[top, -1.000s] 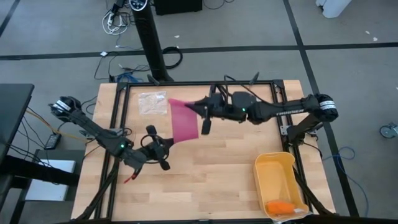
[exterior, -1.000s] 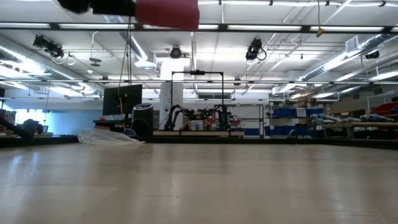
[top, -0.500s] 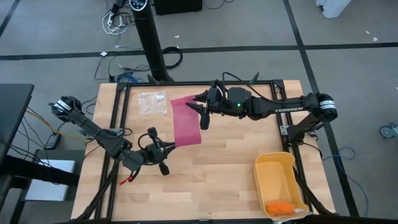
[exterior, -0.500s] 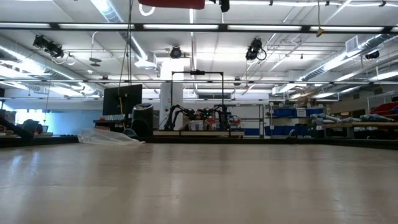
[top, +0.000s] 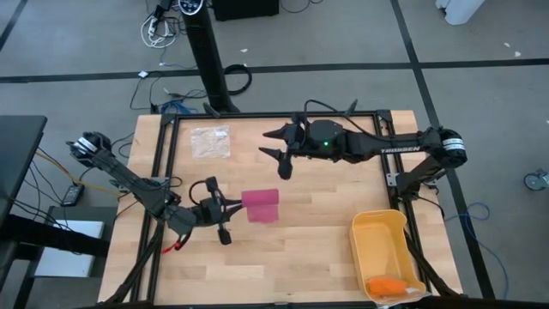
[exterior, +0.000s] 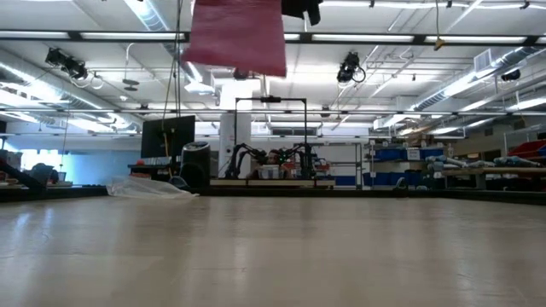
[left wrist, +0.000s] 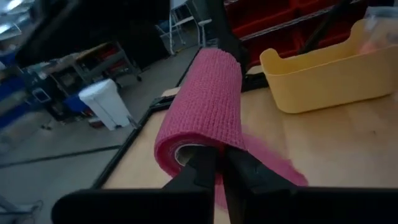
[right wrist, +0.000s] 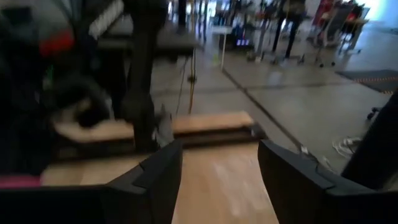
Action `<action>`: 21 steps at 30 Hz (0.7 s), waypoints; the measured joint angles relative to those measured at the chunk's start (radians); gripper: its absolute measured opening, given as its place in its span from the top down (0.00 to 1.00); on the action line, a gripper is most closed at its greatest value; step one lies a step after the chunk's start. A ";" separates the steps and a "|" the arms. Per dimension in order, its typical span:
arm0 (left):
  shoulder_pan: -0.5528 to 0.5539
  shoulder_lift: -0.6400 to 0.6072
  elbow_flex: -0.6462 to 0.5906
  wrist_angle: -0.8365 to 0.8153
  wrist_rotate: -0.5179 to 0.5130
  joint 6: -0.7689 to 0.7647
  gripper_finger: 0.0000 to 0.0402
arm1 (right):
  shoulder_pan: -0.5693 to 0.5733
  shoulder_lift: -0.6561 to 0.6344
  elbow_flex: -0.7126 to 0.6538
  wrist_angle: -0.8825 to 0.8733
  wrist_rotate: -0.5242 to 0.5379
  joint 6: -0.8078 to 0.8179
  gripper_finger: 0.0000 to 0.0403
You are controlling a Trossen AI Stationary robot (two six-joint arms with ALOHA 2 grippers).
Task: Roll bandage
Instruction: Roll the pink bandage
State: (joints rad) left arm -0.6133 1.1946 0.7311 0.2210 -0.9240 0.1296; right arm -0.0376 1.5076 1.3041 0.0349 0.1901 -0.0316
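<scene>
The pink bandage (top: 260, 206) is partly rolled. In the left wrist view the roll (left wrist: 202, 115) reaches forward from my fingers, and a loose tail (left wrist: 267, 165) hangs under it. In the low view the tail (exterior: 239, 34) hangs well above the table. My left gripper (top: 226, 211) is shut on the roll at the table's left middle. My right gripper (top: 280, 151) is open and empty over the table's far middle, apart from the bandage. It also shows open in the right wrist view (right wrist: 217, 180). My left gripper pinches the roll's near end (left wrist: 186, 152) between its two fingers, which come roughly level from the table's left and lie along the roll. The roll is lifted clear of the table and points toward the right, with the unrolled tail hanging slack below it.
A clear crinkled plastic bag (top: 210, 142) lies at the far left. A yellow bin (top: 377, 236) at the near right holds a small orange object (top: 386, 283). Black frame rails (top: 163, 172) run along the table's edges. Bare wood lies in the middle and near side.
My right gripper has let go of the strip's far end and drawn slightly toward the far edge. The strip, which was stretched between the two grippers, has fallen and now hangs slack below the roll in my left gripper. The left gripper has shifted slightly toward the near side.
</scene>
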 joint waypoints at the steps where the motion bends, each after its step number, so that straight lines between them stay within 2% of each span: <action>1: 0.003 -0.007 0.000 -0.011 0.002 -0.013 0.96 | 0.001 -0.015 0.000 -0.045 -0.004 -0.012 0.47; 6: 0.007 -0.035 0.000 -0.025 0.002 -0.066 0.96 | 0.003 -0.091 -0.004 -0.255 -0.016 -0.002 0.47; 9: 0.007 -0.058 0.001 -0.024 0.002 -0.092 0.96 | 0.012 -0.128 -0.069 -0.268 -0.080 0.065 0.47; 13: 0.007 -0.100 0.001 -0.021 0.001 -0.107 0.96 | 0.037 -0.134 -0.215 -0.107 -0.177 0.144 0.48; 18: 0.007 -0.140 0.001 -0.004 0.001 -0.101 0.96 | 0.081 -0.098 -0.392 0.278 -0.208 0.190 0.46; 21: 0.009 -0.151 0.001 0.003 0.001 -0.087 0.96 | 0.106 -0.071 -0.446 0.424 -0.214 0.189 0.45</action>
State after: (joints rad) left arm -0.6044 1.0439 0.7322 0.2236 -0.9233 0.0423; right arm 0.0688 1.4371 0.8584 0.4591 -0.0235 0.1572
